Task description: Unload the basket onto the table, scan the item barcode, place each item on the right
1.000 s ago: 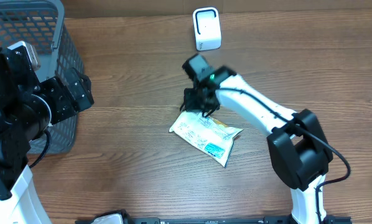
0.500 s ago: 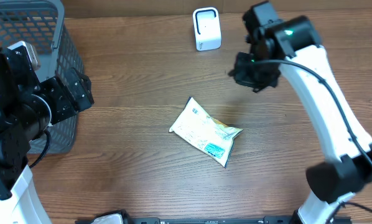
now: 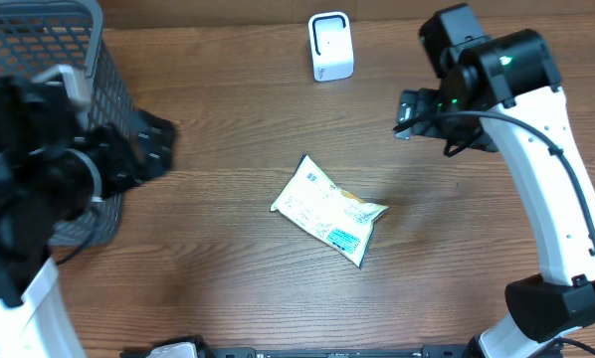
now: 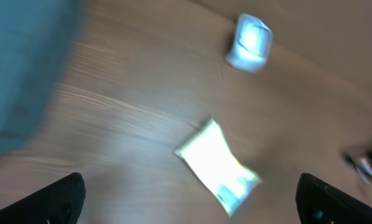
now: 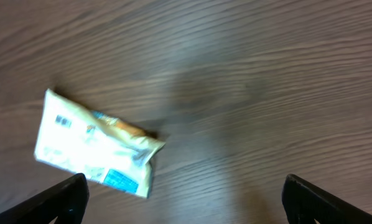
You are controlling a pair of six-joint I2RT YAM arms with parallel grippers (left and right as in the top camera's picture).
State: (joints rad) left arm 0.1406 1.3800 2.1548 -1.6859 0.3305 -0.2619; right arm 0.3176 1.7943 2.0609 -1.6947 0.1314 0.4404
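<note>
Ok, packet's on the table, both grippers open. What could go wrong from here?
The packet lies flat on the table, so the left gripper may push or slide it instead of pinching it. No barcode is readable here; it could reach the scanner wrong face forward. The left wrist view is blurred, and the basket sits close beside that arm, risking a bump.

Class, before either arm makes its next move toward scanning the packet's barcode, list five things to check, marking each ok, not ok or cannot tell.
1. Packet lies free on the table, nothing touching it: ok.
2. Right hand open and empty, raised clear of the packet: ok.
3. Left hand open and empty: ok.
4. Barcode showing on the packet's upper face: cannot tell, print too small.
5. White scanner stands apart from the packet, only bare wood between them: ok.
</note>
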